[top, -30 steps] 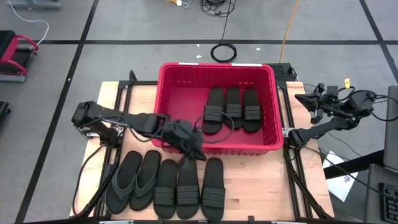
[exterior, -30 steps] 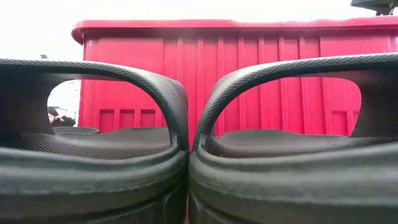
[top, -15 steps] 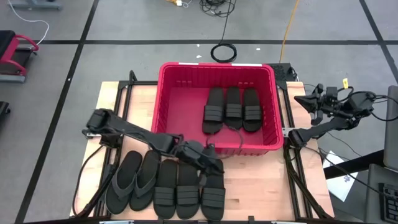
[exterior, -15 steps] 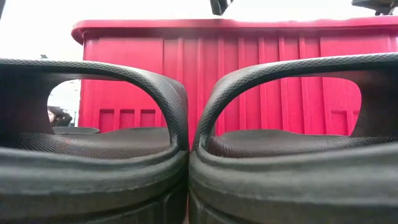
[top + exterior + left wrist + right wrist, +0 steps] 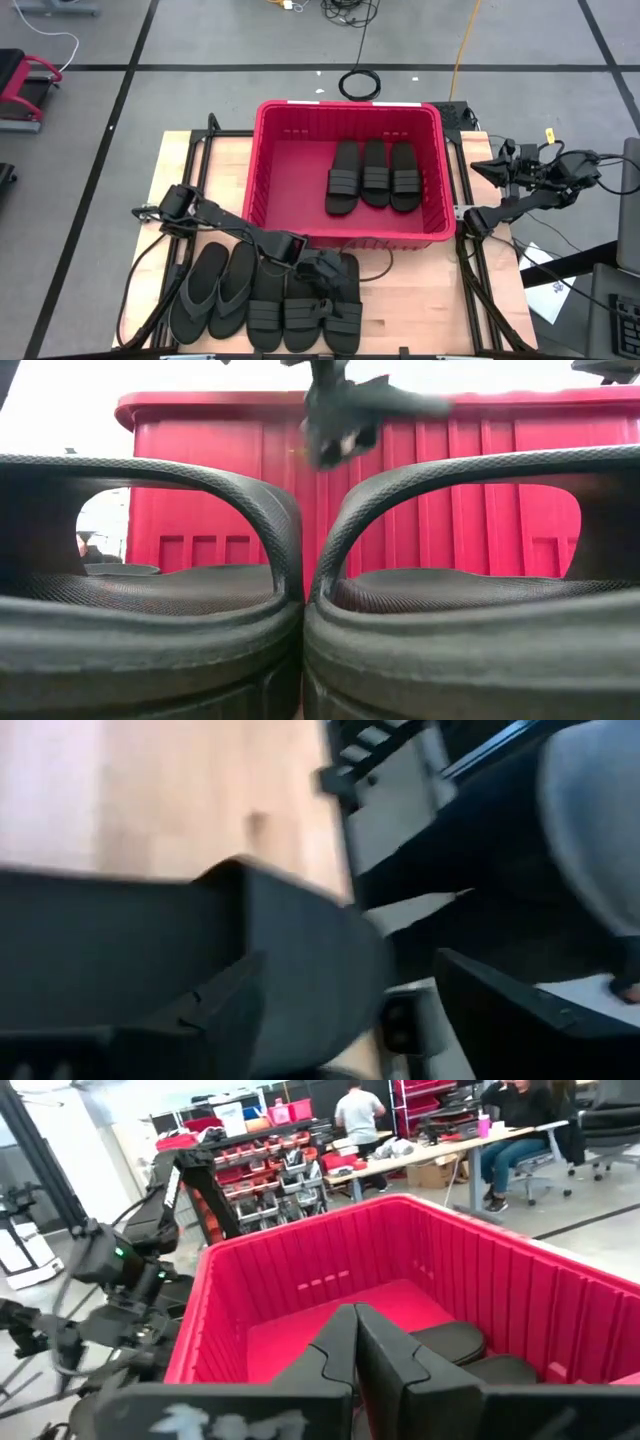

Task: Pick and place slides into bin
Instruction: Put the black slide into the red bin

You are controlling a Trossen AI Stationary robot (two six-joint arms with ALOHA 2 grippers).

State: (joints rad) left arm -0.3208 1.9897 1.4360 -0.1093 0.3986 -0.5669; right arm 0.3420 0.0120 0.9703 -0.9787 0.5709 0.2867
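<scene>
Lower centre, left jaws gape empty over the counter's slides; right jaws shut, empty.

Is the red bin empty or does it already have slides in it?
Not empty: the red bin holds three black slides, lying flat side by side.

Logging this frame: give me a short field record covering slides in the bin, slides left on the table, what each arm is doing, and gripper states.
slides in bin: three ribbed-strap slides lying side by side in the red bin, toward its right side
slides on table: five in a row in front of the bin; two thong-strap slides at the left end, three ribbed-strap ones beside them
left gripper: open, low over the rightmost slide of the row
right gripper: shut, parked right of the bin, off the table edge
held: nothing visibly gripped
</scene>
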